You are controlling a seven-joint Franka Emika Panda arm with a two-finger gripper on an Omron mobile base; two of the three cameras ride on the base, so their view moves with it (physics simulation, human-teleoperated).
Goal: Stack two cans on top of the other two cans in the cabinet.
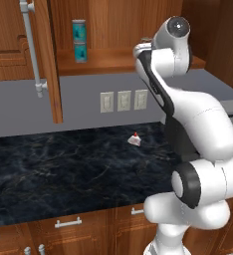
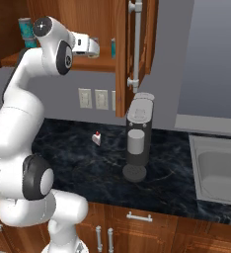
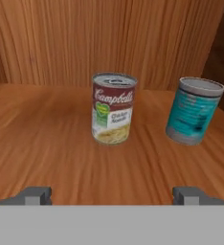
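Inside the open reddish-brown cabinet (image 1: 108, 62), one teal can (image 1: 79, 29) stands stacked on a second teal can (image 1: 80, 52) at the shelf's left; this stack (image 2: 24, 32) shows behind my arm in the right base view. In the hand view, a cream-green can with a red band (image 3: 113, 109) stands upright on the plank shelf (image 3: 47, 143) straight ahead. Another teal can (image 3: 194, 111) stands to its right, apart from it. My gripper (image 3: 113, 196) is open with nothing between its fingers, and stops short of both cans. The gripper (image 2: 91, 47) hovers at the shelf's front edge.
The cabinet door (image 1: 51, 60) hangs open with its long silver bar handle (image 1: 31, 45) at the left. On the dark marble counter (image 1: 63, 164) lie a small white and red object (image 1: 134, 139) and a coffee machine (image 2: 137, 138). A sink (image 2: 221, 168) sits at the right.
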